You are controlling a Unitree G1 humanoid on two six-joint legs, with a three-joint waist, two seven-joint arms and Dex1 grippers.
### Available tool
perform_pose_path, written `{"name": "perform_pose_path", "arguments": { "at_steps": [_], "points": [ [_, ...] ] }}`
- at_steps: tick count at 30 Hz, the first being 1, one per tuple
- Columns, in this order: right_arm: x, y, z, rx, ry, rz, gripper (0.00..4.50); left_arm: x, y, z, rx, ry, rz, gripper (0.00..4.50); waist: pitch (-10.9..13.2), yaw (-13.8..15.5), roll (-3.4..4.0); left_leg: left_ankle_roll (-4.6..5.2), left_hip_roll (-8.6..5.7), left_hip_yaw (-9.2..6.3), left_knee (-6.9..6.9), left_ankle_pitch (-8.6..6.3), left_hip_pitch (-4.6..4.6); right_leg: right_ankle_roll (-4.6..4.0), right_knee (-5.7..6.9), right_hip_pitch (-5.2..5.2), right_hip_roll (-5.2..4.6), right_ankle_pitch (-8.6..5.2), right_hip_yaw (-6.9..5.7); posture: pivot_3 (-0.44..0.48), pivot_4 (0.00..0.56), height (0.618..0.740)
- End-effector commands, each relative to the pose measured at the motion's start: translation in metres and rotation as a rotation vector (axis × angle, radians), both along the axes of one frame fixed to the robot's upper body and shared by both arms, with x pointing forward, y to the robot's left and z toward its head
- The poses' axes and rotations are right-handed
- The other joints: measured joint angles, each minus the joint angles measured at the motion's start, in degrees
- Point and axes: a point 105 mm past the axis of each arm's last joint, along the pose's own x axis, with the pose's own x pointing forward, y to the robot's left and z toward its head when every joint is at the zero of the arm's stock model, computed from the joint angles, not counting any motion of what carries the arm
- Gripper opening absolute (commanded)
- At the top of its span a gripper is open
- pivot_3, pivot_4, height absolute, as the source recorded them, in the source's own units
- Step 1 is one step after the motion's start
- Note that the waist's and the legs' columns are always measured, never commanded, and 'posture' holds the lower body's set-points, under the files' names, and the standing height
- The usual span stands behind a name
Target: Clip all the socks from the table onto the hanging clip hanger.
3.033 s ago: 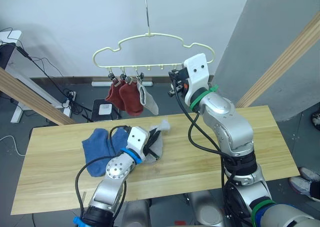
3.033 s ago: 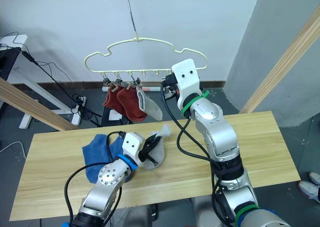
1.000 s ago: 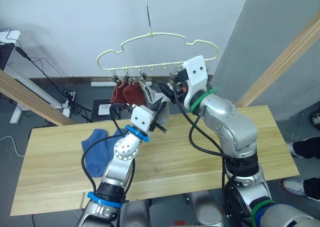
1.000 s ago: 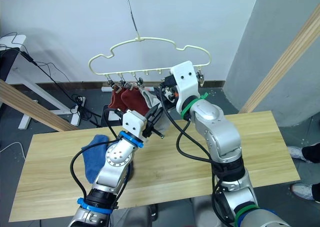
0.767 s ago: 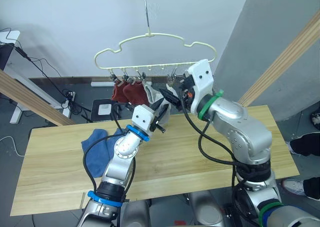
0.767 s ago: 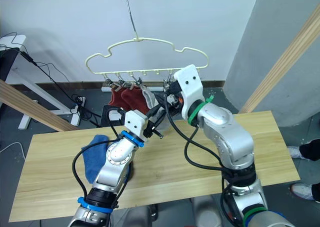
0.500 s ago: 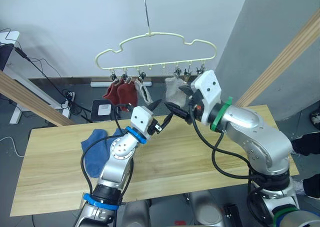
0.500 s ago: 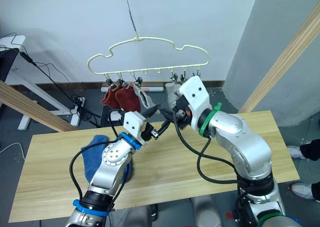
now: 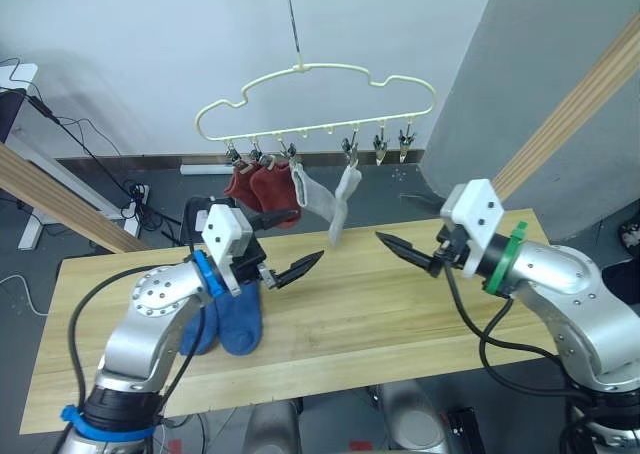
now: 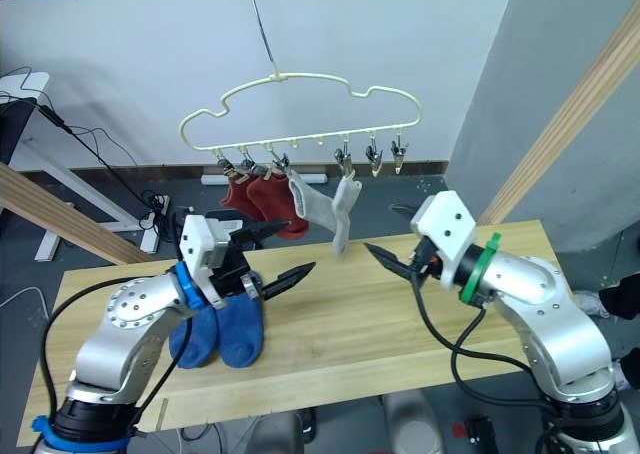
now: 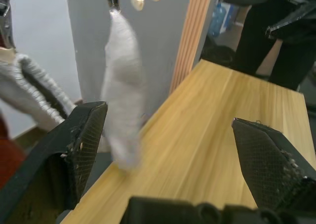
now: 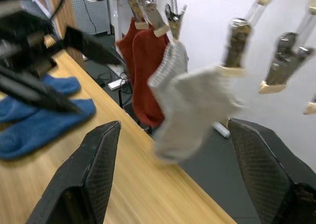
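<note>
The cream-yellow clip hanger [image 9: 320, 104] hangs above the table's [image 9: 380, 314] far edge. Two rust red socks [image 9: 255, 184] and two light grey socks [image 9: 318, 196] [image 9: 345, 202] dangle from its clips; the rightmost clips are bare. Two blue socks [image 9: 235, 319] lie side by side on the table at the left. My left gripper [image 9: 288, 242] is open and empty, hovering just above the blue socks, below and left of the grey socks. My right gripper [image 9: 408, 226] is open and empty to the right of the hanging socks. The right wrist view faces a grey sock [image 12: 197, 105].
Thick wooden poles [image 9: 570, 104] [image 9: 60, 199] slant past both ends of the table. Cables and a power strip [image 9: 140, 189] lie on the floor behind. The table's right half is bare planks.
My left gripper opened and let go of the grey sock, which now hangs from a clip. Both arms moved, left one upward, right one rightward.
</note>
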Motion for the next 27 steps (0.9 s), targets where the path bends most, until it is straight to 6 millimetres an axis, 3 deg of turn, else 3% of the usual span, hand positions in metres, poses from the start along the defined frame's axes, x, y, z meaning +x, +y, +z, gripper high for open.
{"name": "perform_pose_path", "arguments": {
  "at_steps": [1,7,17,27],
  "points": [
    [0.001,-0.016,0.011,-0.009,-0.075,0.003,3.59,-0.017,0.007,0.010,0.019,0.003,-0.040,4.44,-0.02,-0.01,0.00,0.00,0.00,0.00,0.00,0.00,0.00,0.00,0.01,0.00,0.00,0.00,0.01,-0.269,0.246,0.740],
    [0.003,-0.035,0.010,-0.069,-0.116,0.046,3.59,-0.027,0.023,0.015,0.075,0.002,-0.002,4.44,-0.54,0.80,0.11,0.00,-0.02,-0.01,0.02,0.00,0.00,-0.27,0.03,0.00,0.00,0.16,-0.01,-0.216,0.188,0.740],
    [0.007,-0.050,0.002,-0.145,-0.122,0.101,3.59,-0.029,0.031,0.021,0.090,-0.033,0.054,4.44,-4.05,1.75,0.07,-0.02,-0.04,0.00,0.04,0.01,0.09,-0.29,-0.01,0.12,-0.01,0.18,-0.02,-0.160,0.118,0.740],
    [0.010,-0.032,-0.004,-0.077,-0.096,0.057,3.59,-0.030,0.026,0.019,0.092,-0.021,0.026,4.44,-6.75,1.73,0.10,0.00,-0.02,0.08,0.05,0.02,0.68,-0.19,0.07,0.62,0.03,0.11,0.03,-0.144,0.091,0.740]
  ]
}}
